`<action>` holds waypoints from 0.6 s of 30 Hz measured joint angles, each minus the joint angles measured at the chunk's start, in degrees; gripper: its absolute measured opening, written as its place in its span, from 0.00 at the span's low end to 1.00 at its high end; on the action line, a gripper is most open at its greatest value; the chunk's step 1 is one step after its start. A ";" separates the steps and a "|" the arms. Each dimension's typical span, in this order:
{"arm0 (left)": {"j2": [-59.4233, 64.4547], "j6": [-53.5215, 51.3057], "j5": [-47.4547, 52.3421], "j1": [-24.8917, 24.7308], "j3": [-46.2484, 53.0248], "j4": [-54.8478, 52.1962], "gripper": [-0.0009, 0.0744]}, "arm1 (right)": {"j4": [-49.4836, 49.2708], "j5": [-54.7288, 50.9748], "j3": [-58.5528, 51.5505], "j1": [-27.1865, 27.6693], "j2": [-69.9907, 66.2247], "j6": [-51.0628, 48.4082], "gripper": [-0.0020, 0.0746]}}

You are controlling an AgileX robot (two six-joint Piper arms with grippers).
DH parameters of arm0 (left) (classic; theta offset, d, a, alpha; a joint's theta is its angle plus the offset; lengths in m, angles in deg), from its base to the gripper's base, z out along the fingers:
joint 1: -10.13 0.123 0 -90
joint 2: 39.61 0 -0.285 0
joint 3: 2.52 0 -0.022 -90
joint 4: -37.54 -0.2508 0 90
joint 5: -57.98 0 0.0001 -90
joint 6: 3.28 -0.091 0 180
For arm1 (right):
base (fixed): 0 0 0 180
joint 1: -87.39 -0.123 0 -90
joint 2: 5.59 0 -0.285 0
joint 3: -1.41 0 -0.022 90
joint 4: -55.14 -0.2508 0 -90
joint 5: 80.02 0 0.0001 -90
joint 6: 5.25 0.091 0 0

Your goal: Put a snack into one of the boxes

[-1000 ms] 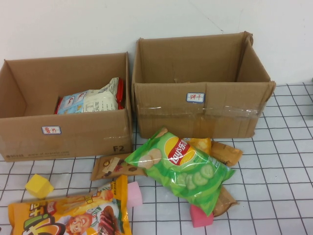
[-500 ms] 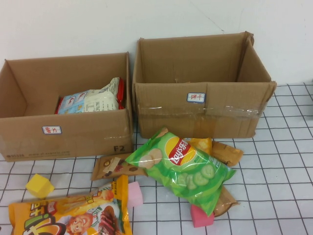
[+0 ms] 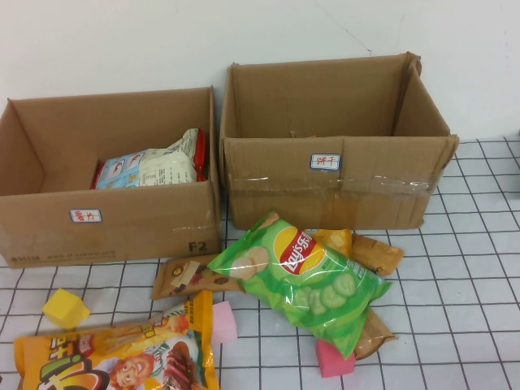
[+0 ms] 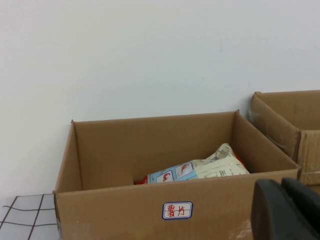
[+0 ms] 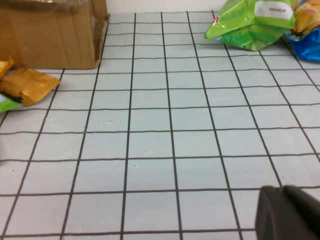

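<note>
The shorter brown box stands at the left and holds a white-and-blue snack bag. The taller taped box stands to its right. In front of them lie a green Lay's chip bag, a brown packet, orange-brown packets and a large orange bag. Neither arm shows in the high view. My left gripper is shut and empty, in front of the shorter box. My right gripper is shut and empty over bare grid tabletop.
A yellow block and two pink blocks lie among the snacks. In the right wrist view a green bag and a blue bag lie far off, well apart from the taller box's corner. A white wall stands behind the boxes.
</note>
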 joint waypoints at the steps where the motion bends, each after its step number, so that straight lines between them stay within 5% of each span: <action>1: 0.00 0.00 0.00 0.00 0.00 0.00 0.01 | 0.00 0.00 0.00 0.00 0.00 0.00 0.03; 12: -0.59 -0.93 -0.28 -0.26 0.79 0.00 0.01 | 0.00 0.00 0.00 0.00 0.00 0.00 0.03; 18: -10.53 -1.04 0.09 -0.08 9.64 0.00 0.01 | 0.03 0.00 0.00 0.00 0.00 0.00 0.03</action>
